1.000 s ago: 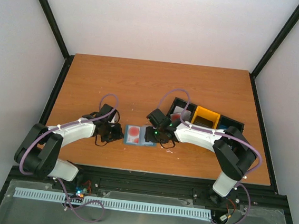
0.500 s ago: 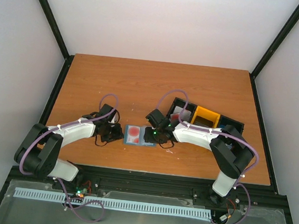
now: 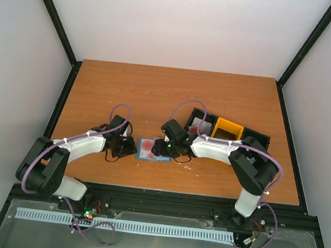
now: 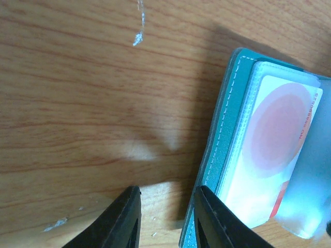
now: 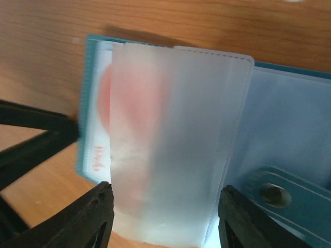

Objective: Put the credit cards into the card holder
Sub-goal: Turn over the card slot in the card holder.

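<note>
Card holder (image 3: 151,150) lies open like a book on the wooden table (image 3: 156,94), near the front edge, between the two grippers. A red-and-white credit card (image 4: 274,134) sits inside its left clear pocket, face up. More cards (image 3: 197,127) lie in the left compartment of the black tray (image 3: 252,134), beside the yellow compartment (image 3: 227,130), behind the right arm.

Left gripper (image 4: 166,191): jaws slightly apart, bare table between them. One finger (image 4: 209,222) is right at the holder's teal outer edge; contact unclear.

Right gripper (image 5: 165,188): jaws wide apart over the holder. A frosted sleeve leaf (image 5: 176,129) is lifted off the page and fills the gap from finger to finger. Can't tell whether it is squeezed or just sitting there. Snap tab (image 5: 276,194) lies flat at the holder's right side.
</note>
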